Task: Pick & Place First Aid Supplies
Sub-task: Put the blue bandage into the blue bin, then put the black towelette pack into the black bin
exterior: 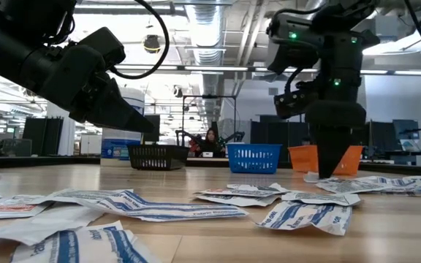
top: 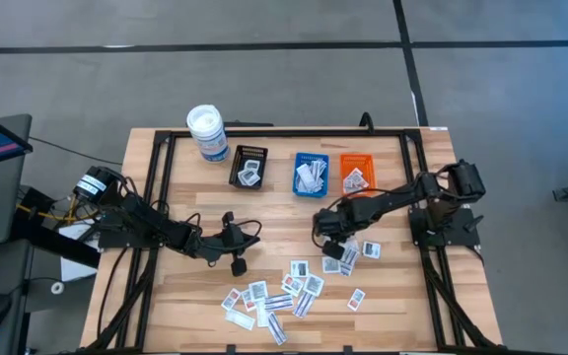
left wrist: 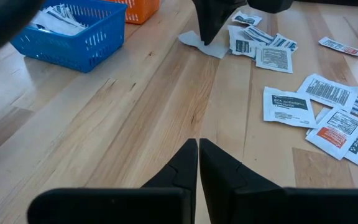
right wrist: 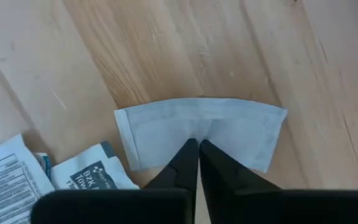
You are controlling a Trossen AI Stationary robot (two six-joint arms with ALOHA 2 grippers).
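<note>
A plain white packet (right wrist: 201, 132), lying bowed on the wooden worktop (right wrist: 185, 50) beside the scattered printed packets (top: 294, 286), is pinched at its near edge by the closed right end effector (right wrist: 198, 144), while the left end effector (left wrist: 198, 144), closed and empty, hovers well apart.

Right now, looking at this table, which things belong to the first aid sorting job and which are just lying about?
Part of the job:
- small flat white printed packets scattered on the wood
- plain white packet, pinched by the shut right gripper
- small black tray, blue tray, orange tray, each holding packets

Just lying about:
- white round canister with blue label
- left gripper, shut, empty, waiting
</note>
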